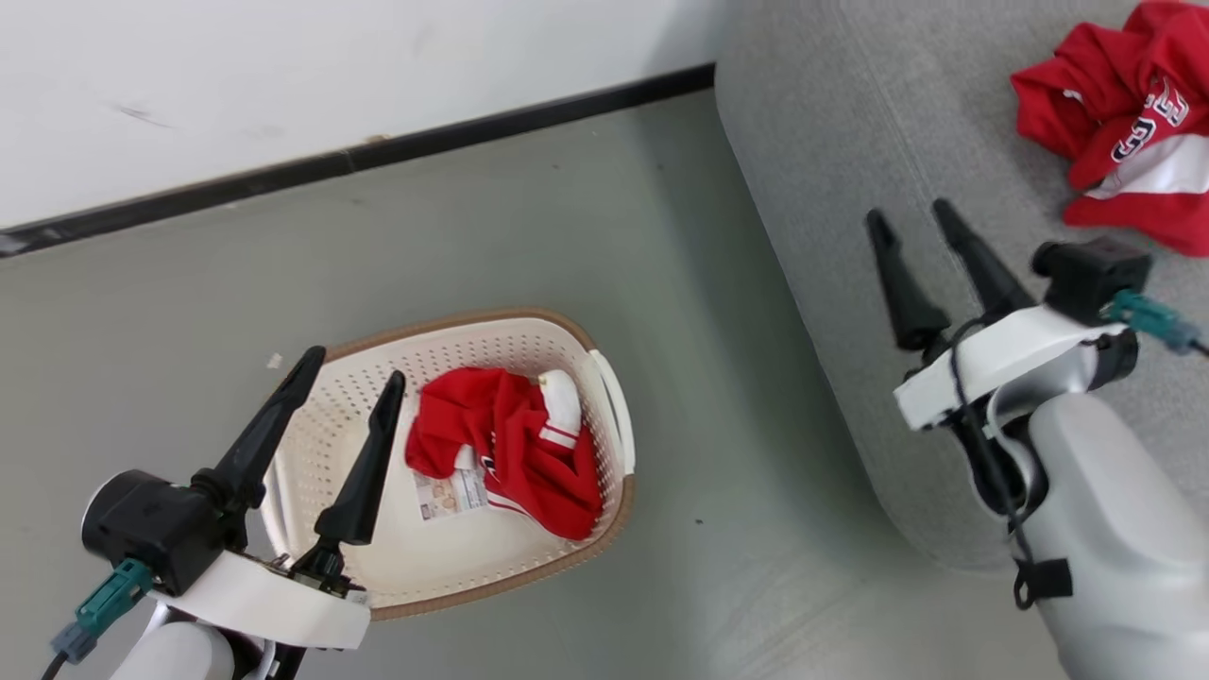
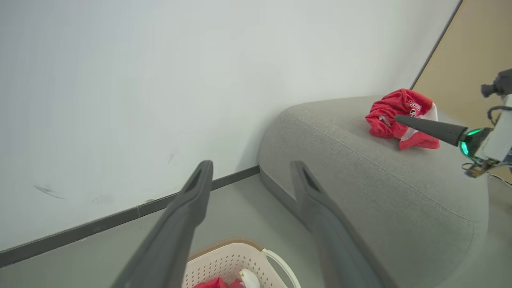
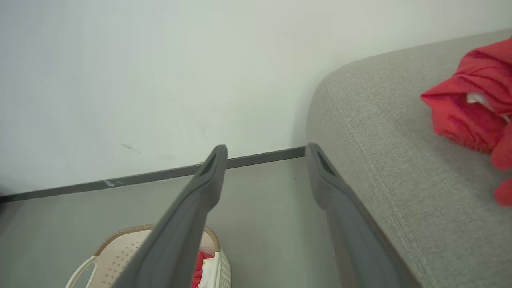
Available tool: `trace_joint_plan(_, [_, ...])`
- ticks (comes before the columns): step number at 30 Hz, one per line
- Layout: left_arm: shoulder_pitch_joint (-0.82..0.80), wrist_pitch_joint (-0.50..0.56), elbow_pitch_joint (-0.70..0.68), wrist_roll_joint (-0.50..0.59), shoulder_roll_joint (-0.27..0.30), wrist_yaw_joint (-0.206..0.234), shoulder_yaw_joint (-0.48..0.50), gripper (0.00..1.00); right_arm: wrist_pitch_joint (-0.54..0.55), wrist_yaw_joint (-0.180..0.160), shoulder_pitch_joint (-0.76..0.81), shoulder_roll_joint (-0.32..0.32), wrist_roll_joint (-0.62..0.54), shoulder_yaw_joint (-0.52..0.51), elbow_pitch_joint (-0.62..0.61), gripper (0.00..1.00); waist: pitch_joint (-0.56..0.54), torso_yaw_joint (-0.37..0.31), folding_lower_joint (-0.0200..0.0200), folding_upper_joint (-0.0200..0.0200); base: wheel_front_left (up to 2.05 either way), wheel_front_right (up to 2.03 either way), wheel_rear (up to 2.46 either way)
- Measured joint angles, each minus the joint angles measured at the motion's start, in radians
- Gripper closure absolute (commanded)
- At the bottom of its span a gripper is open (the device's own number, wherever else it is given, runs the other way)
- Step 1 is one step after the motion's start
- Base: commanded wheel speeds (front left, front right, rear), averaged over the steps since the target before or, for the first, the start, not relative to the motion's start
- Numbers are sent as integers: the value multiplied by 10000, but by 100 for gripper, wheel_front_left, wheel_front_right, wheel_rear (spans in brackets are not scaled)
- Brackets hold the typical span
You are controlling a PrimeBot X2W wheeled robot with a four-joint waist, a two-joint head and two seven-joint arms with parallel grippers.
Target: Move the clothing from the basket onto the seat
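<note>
1. A red striped top lies in the cream plastic basket, left
2. A red numbered top lies on the grey cloth sofa, far right
3. Left gripper hangs over the basket and right gripper over the sofa, both with jaws wide and empty

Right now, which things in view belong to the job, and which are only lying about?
Job: cream laundry basket; grey sofa; red striped garment in the basket; red numbered garment on the sofa.
Lying about: white scrap on the floor; black baseboard.
</note>
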Motion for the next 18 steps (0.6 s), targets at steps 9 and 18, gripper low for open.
trace_joint_plan(9, [436, -4, 418, -146, -579, 268, 972, 0, -2, 0, 523, 240, -408, 911, -38, 0, -761, 714, -1, 0, 0, 0, 0])
trace_joint_plan(18, [1002, -29, 815, -115, -1160, 309, 1628, 0, -4, 0, 1399, 336, -447, 1049, -159, 0, -1458, 1464, 0, 0, 0, 0, 0])
